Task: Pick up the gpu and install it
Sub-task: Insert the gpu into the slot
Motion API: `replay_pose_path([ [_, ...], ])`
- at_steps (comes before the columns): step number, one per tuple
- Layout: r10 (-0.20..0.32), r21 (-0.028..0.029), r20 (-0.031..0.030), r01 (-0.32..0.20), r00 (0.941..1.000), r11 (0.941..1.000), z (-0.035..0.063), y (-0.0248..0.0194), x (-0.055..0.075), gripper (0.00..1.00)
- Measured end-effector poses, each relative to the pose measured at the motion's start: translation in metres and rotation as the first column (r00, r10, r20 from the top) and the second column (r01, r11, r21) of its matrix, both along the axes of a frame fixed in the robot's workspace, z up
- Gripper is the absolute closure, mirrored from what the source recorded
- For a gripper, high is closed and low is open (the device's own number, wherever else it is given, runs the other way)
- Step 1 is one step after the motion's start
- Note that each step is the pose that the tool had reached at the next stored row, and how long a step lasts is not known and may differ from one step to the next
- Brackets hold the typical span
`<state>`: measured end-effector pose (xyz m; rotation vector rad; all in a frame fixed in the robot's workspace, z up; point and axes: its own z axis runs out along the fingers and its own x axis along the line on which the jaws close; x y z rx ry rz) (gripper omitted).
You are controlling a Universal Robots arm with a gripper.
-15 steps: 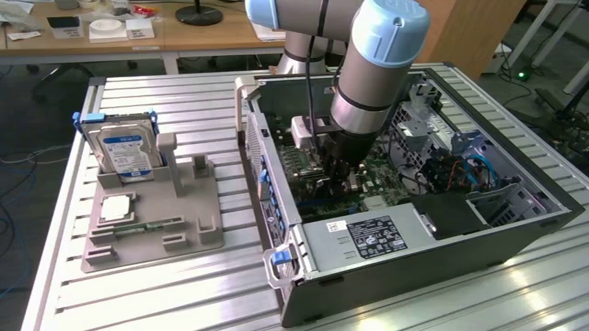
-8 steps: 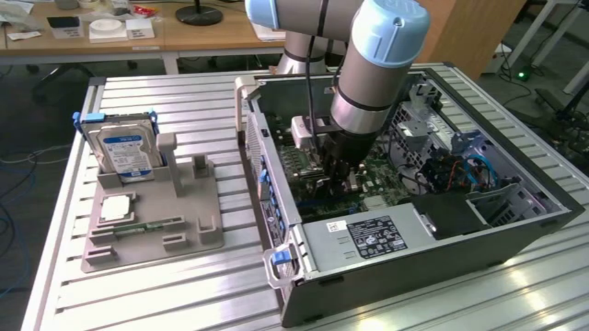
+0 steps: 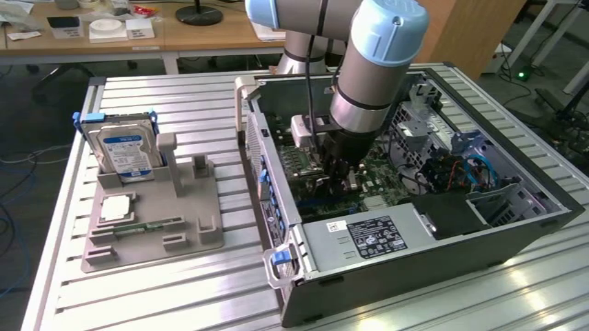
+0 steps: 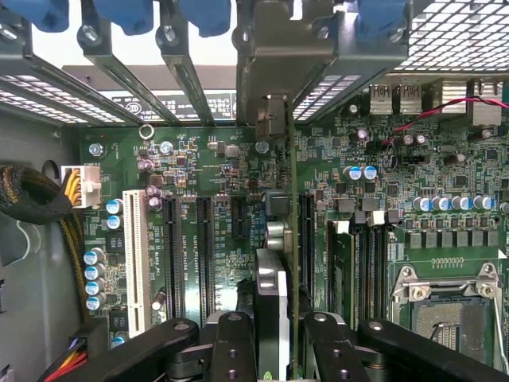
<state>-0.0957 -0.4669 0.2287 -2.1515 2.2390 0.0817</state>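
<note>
The gpu stands edge-on between my fingers, its thin green board beside the black cooler and its silver end bracket against the case's rear slot openings. My gripper is shut on it. The card hangs over the long black expansion slots of the green motherboard; I cannot tell whether its edge sits in a slot. In the exterior view my gripper reaches down into the open computer case, right above the motherboard.
A grey fixture left of the case holds an upright hard drive with a blue-white label, and a narrow memory stick stands on its long edge in a holder on it. Inside the case are the power supply, cables and an installed memory stick.
</note>
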Motion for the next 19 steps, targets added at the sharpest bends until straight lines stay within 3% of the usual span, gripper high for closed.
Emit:
replay_pose_path([
  [9, 0.0, 0.0002, -0.0002, 0.0, 1.0, 1.0, -0.0058, 0.0001, -0.0006, 0.72],
  [19, 0.0, 0.0003, -0.0004, 0.0, 1.0, 1.0, -0.0059, 0.0001, -0.0007, 0.72],
])
